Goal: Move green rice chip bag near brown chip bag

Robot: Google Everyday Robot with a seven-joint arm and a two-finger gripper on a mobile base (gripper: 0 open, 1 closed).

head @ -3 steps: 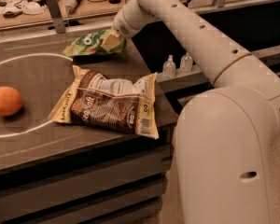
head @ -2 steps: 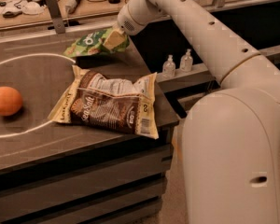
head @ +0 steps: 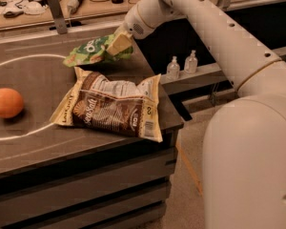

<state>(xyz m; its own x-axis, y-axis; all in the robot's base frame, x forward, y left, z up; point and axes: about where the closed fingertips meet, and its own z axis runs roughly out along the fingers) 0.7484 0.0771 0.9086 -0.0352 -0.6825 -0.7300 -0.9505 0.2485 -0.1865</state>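
Camera view. The gripper is opening at the right end of the green bag over the far side of the table, just beyond the brown bag. The green bag is trailing leftward from the jaws; whether its left end is touching the tabletop cannot be told.

Judgement: the step in hand is the set-down. To do it well, the jaws want opening clear of the thin edge. The bag should be lowered flat onto bare table just beside the brown bag's far edge, neither dragging across it nor landing on it. The orange is lying well apart at the left and is posing no obstruction.

Relative to the tool, the green bag is extending to the left of the fingers.
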